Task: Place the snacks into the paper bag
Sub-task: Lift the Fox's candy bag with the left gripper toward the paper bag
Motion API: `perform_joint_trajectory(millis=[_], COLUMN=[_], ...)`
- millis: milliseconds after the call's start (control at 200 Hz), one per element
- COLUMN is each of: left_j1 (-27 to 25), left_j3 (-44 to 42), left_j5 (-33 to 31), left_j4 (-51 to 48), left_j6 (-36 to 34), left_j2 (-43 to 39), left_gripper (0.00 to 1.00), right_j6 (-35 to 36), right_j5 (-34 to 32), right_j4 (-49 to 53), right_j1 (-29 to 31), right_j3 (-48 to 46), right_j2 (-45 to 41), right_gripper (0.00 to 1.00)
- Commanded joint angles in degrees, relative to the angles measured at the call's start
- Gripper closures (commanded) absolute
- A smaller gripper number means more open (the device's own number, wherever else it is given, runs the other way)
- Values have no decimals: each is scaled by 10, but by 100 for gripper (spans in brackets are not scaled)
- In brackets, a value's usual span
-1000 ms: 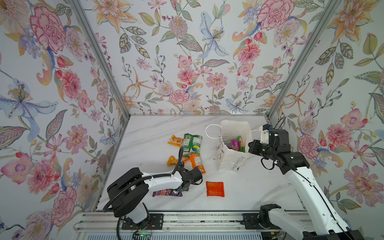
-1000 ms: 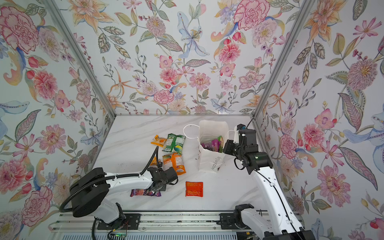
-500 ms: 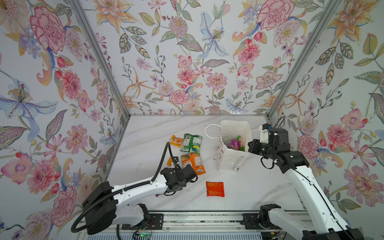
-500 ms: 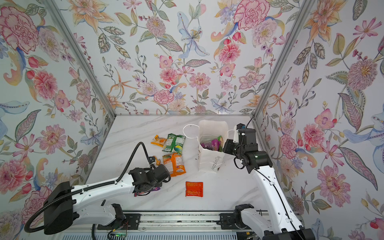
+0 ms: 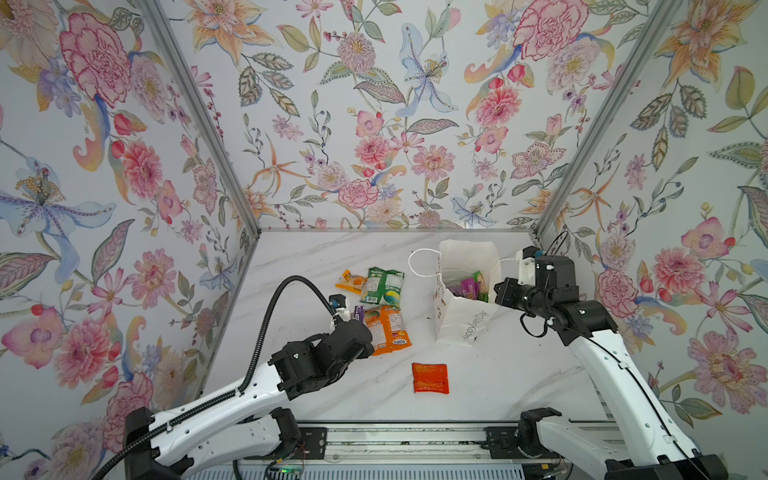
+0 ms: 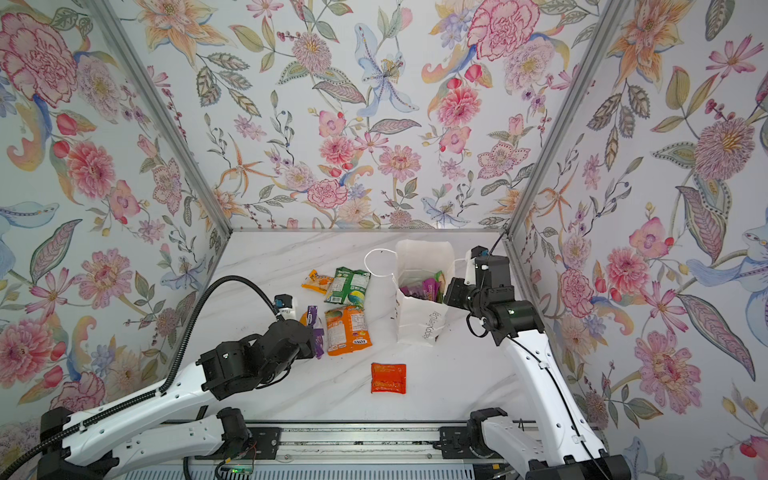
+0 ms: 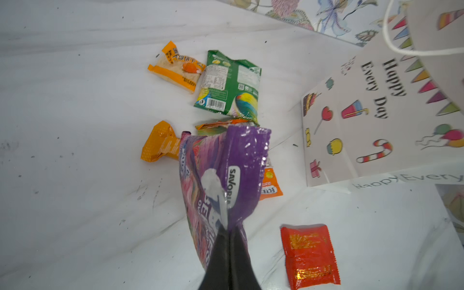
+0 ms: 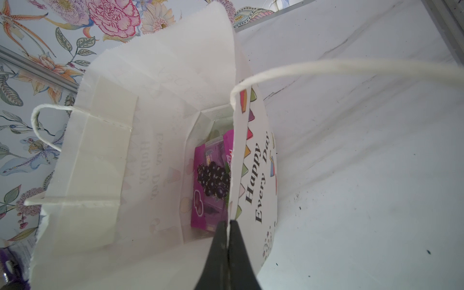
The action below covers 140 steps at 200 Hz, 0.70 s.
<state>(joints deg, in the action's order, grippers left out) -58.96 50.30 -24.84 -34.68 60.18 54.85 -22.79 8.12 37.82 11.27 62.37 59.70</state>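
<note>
In both top views the paper bag (image 5: 463, 328) stands upright toward the right rear of the marble tabletop (image 5: 498, 374). It is white and its mouth gapes, with grey lettering running up its near wall and a thin cord handle (image 5: 417, 262) looping out on its left. Purple and green packets (image 5: 468, 286) show inside. The right gripper (image 5: 498, 291) sits at the bag's right rim.

Left of the bag lie a green packet (image 5: 383, 286) with a small orange sachet (image 5: 350, 281) beside it, and an orange FOX'S packet (image 5: 390, 330) lies nearer the front. A red-orange sachet (image 5: 430, 378) lies apart at the front. The left gripper (image 5: 360, 330), just left of the orange FOX'S packet, carries a purple packet (image 6: 314, 324) turned on edge.

In the left wrist view the jaws are pressed together on one end of that glossy, creased purple packet, which has pink swirls and a white "SAVORIA" label. Past it lie a twisted orange wrapper (image 7: 160, 144), the orange sachet, and the green packet with its barcode side up. The red-orange foil sachet carries gold print. The bag's side shows bunting, a cake, a lollipop, a candy cane, balloons and "Happy Every Day".

In the right wrist view the fingers are clamped tight on the bag's rim, with the paper pinched between them. At the bottom of the bag lies a magenta grape packet (image 8: 212, 180) picturing dark grapes. A cord handle arcs across the view.
</note>
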Motion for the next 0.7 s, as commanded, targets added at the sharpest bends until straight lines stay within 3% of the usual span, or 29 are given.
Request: perform_joint_trajectory(millis=[0, 210, 696], left_j1=[-7, -8, -7], left_j3=[61, 178, 459], left_j5=[-11, 17, 95], left_j4=[57, 75, 81], left_j6=[-74, -139, -212], left_j2=[9, 68, 206], left_gripper=[100, 100, 100], right_j6=[0, 0, -4], right_j5=[-8, -8, -16], right_j4=[13, 13, 14], right_j1=[8, 10, 34], right_j3=[14, 22, 47], right_j2=[2, 0, 12], right_gripper=[100, 100, 100])
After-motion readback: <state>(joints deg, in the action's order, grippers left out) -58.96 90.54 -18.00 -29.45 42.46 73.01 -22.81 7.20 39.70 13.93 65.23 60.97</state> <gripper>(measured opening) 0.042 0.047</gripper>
